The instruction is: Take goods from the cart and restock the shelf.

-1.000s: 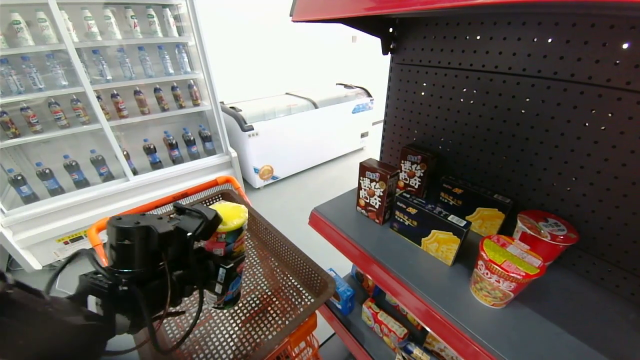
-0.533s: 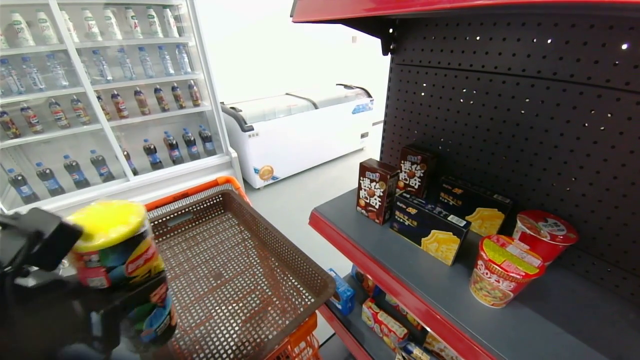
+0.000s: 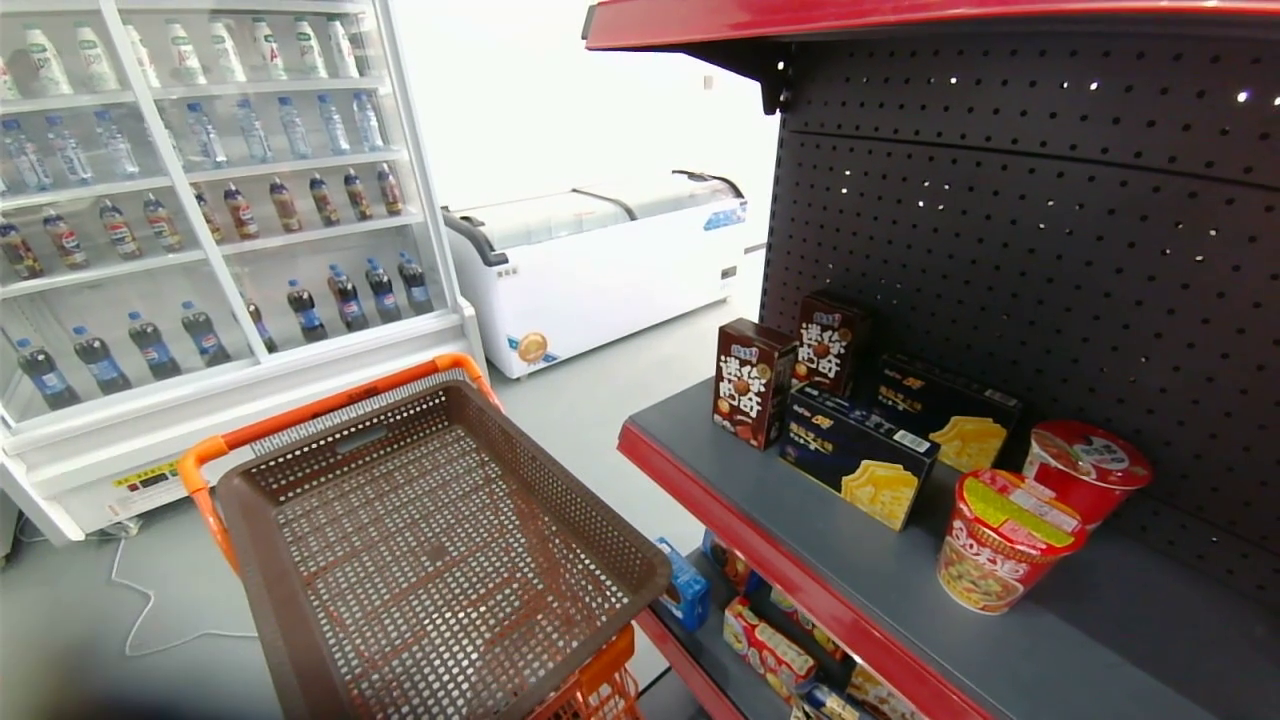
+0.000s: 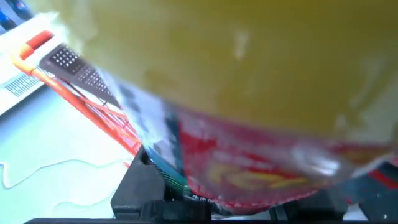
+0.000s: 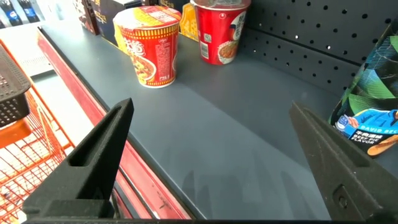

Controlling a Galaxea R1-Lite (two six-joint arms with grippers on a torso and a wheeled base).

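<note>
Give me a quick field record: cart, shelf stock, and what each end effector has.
cart basket: no goods visible inside
left end effector: shut on a yellow-lidded canister
right end effector: open, holding nothing, above the shelf deck
shelf stock: two brown boxes, two dark blue boxes, two cup noodles, a blue-green canister
pending: held canister not yet on the shelf

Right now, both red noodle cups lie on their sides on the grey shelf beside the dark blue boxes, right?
No. The head view shows both red noodle cups standing upright on the grey shelf beside the dark blue boxes.
</note>
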